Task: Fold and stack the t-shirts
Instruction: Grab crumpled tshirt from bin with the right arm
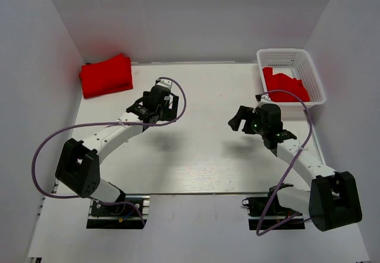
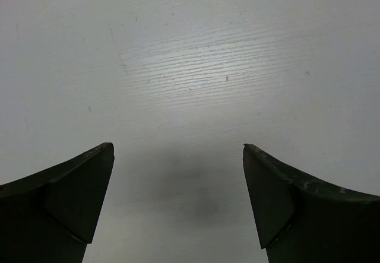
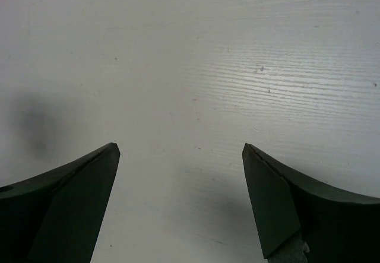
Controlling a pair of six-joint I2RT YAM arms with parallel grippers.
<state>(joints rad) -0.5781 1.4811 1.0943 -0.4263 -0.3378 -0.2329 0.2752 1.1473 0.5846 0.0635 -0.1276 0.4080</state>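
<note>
A folded red t-shirt (image 1: 106, 75) lies at the table's far left corner. Another red t-shirt (image 1: 285, 86) lies crumpled inside the white mesh basket (image 1: 312, 67) at the far right. My left gripper (image 1: 161, 104) hangs over the bare table right of the folded shirt, open and empty; its wrist view (image 2: 178, 150) shows only white table between the fingers. My right gripper (image 1: 239, 119) hangs over the bare table left of the basket, open and empty; its wrist view (image 3: 181, 149) also shows only table.
The white table (image 1: 202, 150) is walled by white panels at the back and sides. Purple cables loop from both arms.
</note>
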